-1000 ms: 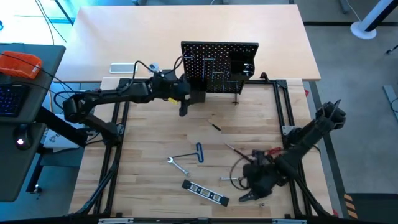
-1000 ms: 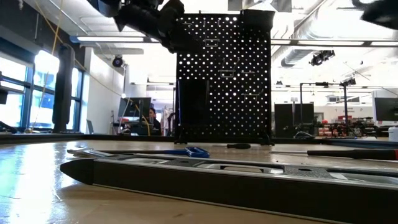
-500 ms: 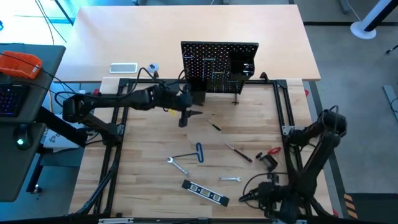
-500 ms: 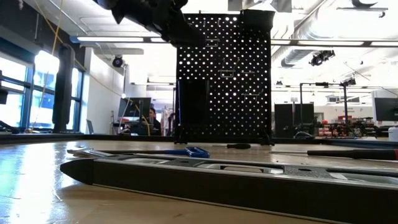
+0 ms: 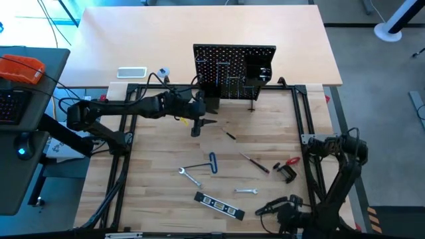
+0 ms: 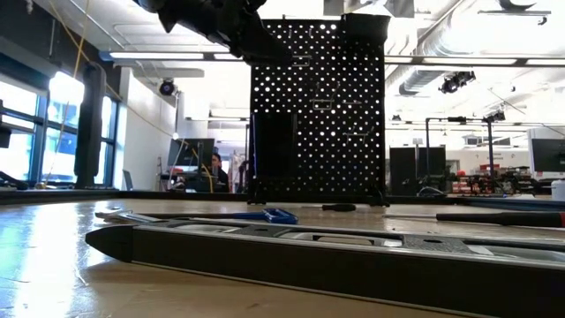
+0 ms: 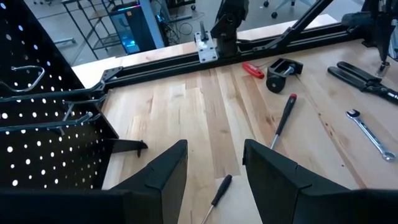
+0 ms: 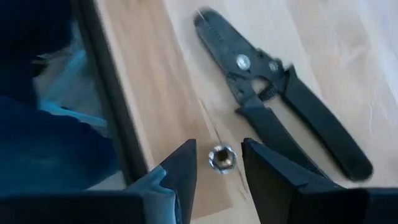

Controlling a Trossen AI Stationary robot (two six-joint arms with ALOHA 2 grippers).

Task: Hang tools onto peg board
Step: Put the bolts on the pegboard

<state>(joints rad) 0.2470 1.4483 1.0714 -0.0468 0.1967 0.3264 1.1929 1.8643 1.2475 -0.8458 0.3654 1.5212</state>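
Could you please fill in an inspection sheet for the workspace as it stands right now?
Surface: wooden table inside a black frame; paler board behind it.
Job's things: peg board upright at the far edge, metal hooks showing; on the table lie the blue-handled key, two wrenches, level, two screwdrivers, clamp and pliers.
Clutter: small metal socket near the table's edge; white tray on the pale board.
Grippers: left gripper open and empty in front of the peg board; right gripper open, empty, over the socket at the near right corner.
Cables: yellow and black leads on the left arm.
Surroundings: desk with orange item at left.
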